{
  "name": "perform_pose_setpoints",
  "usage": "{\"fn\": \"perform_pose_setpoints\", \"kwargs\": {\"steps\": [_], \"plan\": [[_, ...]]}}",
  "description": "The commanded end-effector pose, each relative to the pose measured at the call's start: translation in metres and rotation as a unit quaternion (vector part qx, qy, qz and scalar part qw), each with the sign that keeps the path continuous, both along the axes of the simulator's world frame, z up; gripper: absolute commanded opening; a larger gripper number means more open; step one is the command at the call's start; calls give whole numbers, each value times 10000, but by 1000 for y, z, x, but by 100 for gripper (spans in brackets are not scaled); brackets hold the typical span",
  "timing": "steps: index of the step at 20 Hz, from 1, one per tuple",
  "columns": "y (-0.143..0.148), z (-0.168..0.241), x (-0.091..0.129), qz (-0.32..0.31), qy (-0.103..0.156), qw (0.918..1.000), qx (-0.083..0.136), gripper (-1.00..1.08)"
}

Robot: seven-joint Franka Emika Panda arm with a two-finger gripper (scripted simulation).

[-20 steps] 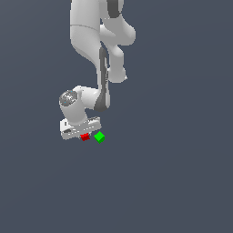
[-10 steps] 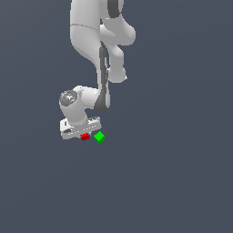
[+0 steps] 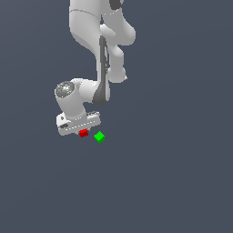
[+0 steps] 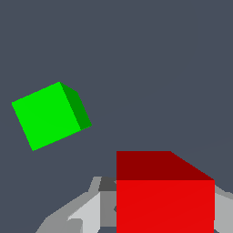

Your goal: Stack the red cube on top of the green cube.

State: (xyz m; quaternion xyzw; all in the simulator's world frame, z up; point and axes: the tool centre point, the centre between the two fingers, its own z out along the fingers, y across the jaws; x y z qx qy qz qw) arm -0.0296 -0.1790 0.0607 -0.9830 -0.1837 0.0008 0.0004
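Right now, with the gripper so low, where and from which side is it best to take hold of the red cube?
Grip the red cube on its two opposite vertical side faces, coming straight down from above. Its faces are flat and parallel, and in the wrist view it sits squarely in line with the gripper. The green cube lies apart, so it likely will not obstruct.

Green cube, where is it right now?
In the exterior view, the green cube sits on the grey floor just to the right of the red cube, apart from it, below the claw.

Simulated void, featureless grey ground
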Motion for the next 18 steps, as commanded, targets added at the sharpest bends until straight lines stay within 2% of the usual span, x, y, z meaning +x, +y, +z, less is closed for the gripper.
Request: {"fn": "perform_pose_setpoints", "kwargs": {"steps": [1, 9, 18], "plan": [[0, 19, 0, 0, -9, 10000, -3, -100], [0, 56, 1, 0, -9, 10000, -3, -100], [10, 51, 2, 0, -13, 10000, -4, -100]]}}
